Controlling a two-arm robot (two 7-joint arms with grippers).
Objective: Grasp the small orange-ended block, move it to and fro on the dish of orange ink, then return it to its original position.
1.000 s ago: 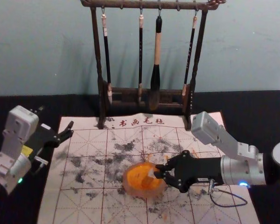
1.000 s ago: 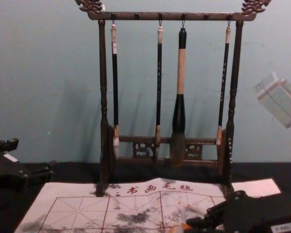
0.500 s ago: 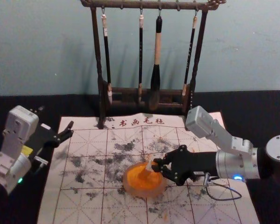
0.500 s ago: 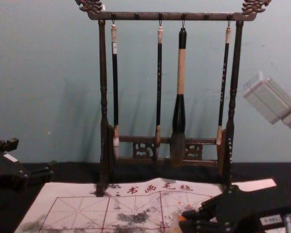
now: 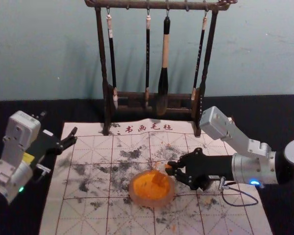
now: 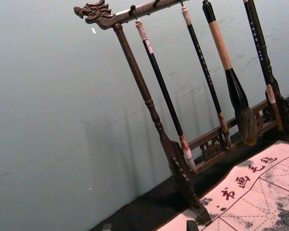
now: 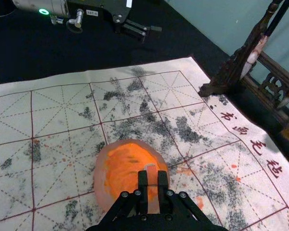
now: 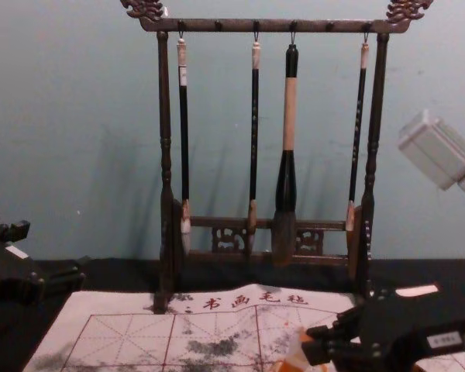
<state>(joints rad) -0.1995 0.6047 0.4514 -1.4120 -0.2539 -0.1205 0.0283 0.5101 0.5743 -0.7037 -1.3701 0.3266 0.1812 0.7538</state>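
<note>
Right wrist view: right claw (image 5: pixel 170 168) partly hides gripped block (image 7: pixel 151 174); dish (image 7: pixel 99 179) contact unclear.

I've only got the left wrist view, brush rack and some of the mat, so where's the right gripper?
Observer: In the head view, the right gripper is by the ink dish's far right edge.
Operator: Is it holding the block?
Observer: Yes, the right wrist view shows the block pinched between its fingers.
Operator: And where's my left gripper sitting against the mat?
Observer: The head view has the left gripper at the mat's far left corner.
</note>
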